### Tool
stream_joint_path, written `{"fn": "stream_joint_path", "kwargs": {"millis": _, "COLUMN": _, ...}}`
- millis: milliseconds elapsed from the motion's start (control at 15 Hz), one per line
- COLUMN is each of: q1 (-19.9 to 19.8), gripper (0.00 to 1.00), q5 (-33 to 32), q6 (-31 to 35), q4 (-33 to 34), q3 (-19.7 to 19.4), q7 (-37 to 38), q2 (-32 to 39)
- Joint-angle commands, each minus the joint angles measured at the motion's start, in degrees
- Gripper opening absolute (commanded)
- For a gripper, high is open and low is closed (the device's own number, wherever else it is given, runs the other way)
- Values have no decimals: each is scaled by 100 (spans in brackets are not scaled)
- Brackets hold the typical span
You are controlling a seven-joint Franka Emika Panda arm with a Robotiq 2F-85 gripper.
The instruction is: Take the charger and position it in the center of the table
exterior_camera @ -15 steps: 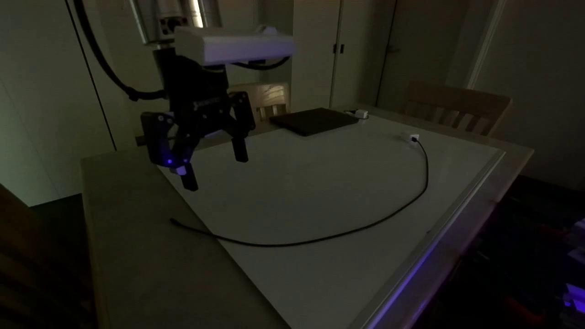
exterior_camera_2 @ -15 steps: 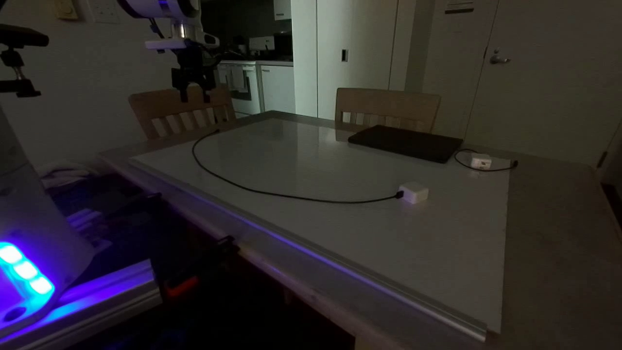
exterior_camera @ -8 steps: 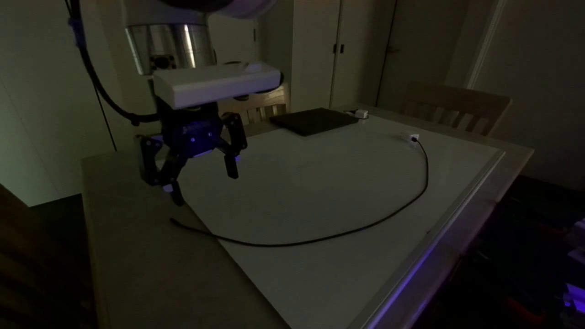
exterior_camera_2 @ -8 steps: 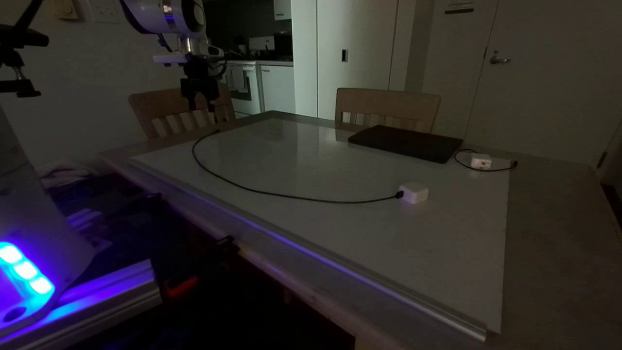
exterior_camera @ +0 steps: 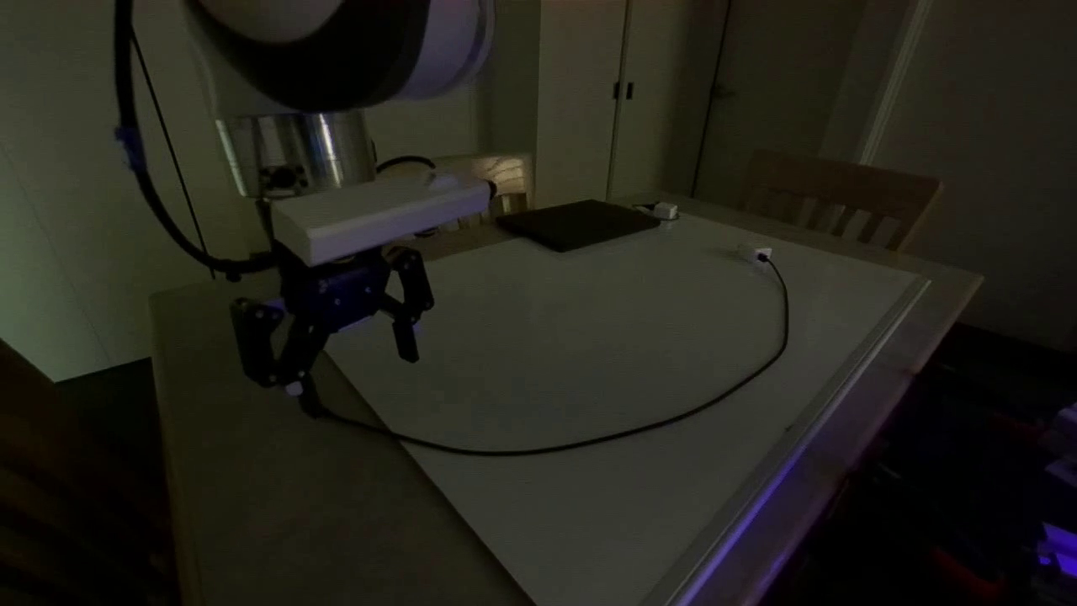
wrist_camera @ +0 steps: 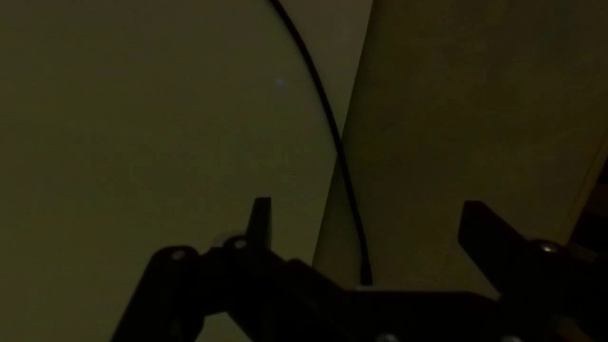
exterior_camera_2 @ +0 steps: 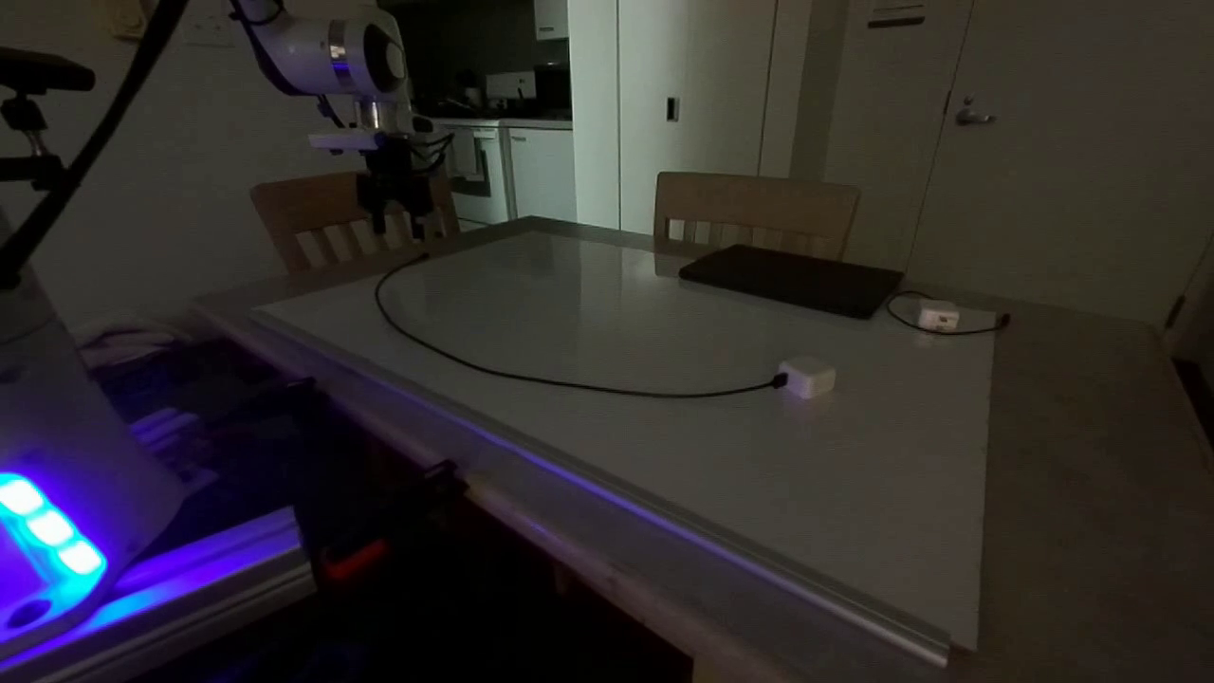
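Note:
The charger is a long black cable (exterior_camera: 589, 442) with a white plug block (exterior_camera: 756, 253) at one end. It lies in a wide curve on the table's pale top (exterior_camera: 538, 353). In an exterior view the cable (exterior_camera_2: 569, 384) and plug block (exterior_camera_2: 808, 377) also show. The cable's free end lies past the board edge on the darker rim. My gripper (exterior_camera: 360, 379) is open and empty above that end; it also shows in an exterior view (exterior_camera_2: 398, 228). In the wrist view the cable (wrist_camera: 327, 104) runs between the open fingers (wrist_camera: 365, 208), apart from both.
A flat dark pad (exterior_camera: 580, 223) lies at the table's far side. A second white block (exterior_camera_2: 937, 315) with a short black cable is beside it. Wooden chairs (exterior_camera_2: 759, 204) stand around the table. A metal strip (exterior_camera_2: 607, 484) runs along one board edge. The room is dim.
The gripper has come down towards the cable's free end, shifting left in an exterior view and slightly right in an exterior view from elsewhere. It stays open. The cable and plug have not moved.

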Motion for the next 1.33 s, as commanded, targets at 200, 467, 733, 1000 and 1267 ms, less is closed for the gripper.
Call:
{"fn": "stream_joint_path", "kwargs": {"millis": 200, "q1": 2, "gripper": 100, "q5": 60, "q6": 6, "q4": 316, "q3": -20, "q7": -528, "q2": 317}}
{"fn": "stream_joint_path", "kwargs": {"millis": 467, "q1": 109, "gripper": 100, "q5": 18, "q6": -56, "q4": 410, "q3": -38, "q7": -449, "q2": 365}}
{"fn": "stream_joint_path", "kwargs": {"millis": 733, "q1": 191, "gripper": 100, "q5": 58, "q6": -80, "q4": 831, "q3": 45, "q7": -705, "q2": 710}}
{"fn": "stream_joint_path", "kwargs": {"millis": 1000, "q1": 304, "gripper": 100, "q5": 75, "q6": -16, "q4": 1123, "q3": 57, "q7": -817, "q2": 979}}
{"fn": "stream_joint_path", "kwargs": {"millis": 1267, "q1": 386, "gripper": 100, "q5": 93, "q6": -68, "q4": 1417, "q3": 62, "q7": -932, "q2": 1209}}
